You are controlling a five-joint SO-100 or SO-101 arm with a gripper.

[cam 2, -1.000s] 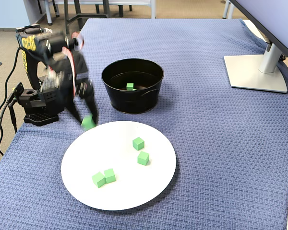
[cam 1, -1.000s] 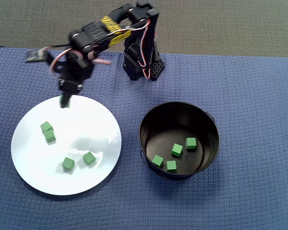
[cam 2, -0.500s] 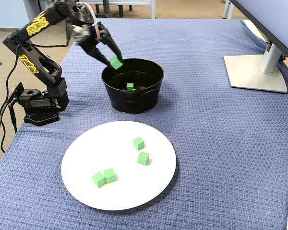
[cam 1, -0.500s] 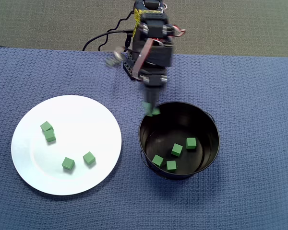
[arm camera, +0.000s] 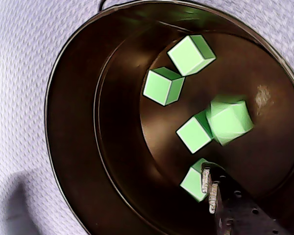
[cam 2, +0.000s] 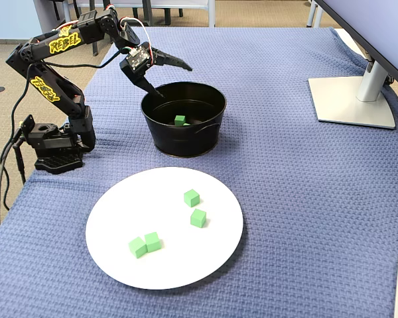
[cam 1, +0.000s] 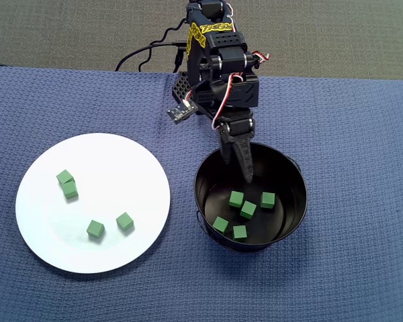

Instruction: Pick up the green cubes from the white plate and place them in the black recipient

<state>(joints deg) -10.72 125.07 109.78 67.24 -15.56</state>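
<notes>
Yellow lettering "REBEL" stands on the black arm (cam 2: 60,45); its other mark is unreadable.

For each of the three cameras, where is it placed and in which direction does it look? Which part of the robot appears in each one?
Overhead view: above the table, looking straight down at the white plate and black pot; the arm enters from the top, gripper open over the pot.
Wrist view: on the gripper, looking down into the pot; only one finger shows.
Fixed view: at the table's edge, looking obliquely across; the whole arm stands at left.
All three share the pot and the green cubes inside.
</notes>
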